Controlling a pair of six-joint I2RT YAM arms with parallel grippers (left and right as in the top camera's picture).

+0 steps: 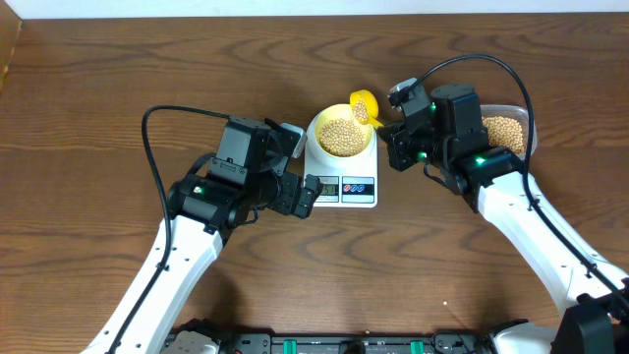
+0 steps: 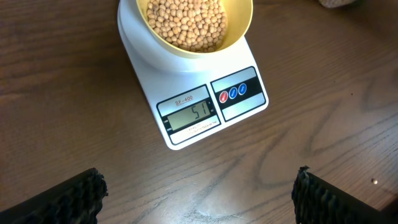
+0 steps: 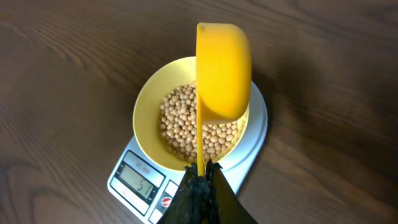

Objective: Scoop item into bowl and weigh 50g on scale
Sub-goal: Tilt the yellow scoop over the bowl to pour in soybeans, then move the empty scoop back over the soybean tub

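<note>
the left wrist view lets us read the scale (image 2: 149, 74): 51, with the bowl (image 2: 236, 28) of beans (image 2: 186, 22) on it and the left gripper (image 2: 199, 196) wide and empty. the right wrist view shows us the right gripper (image 3: 200, 177) pinching the yellow scoop (image 3: 224, 68) by its handle over the bowl; overhead adds the tub (image 1: 524, 116).

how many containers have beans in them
3: the bowl on the scale, the scoop that the right gripper holds tilted over it, and the tub at far right, partly hidden behind the right arm.
</note>
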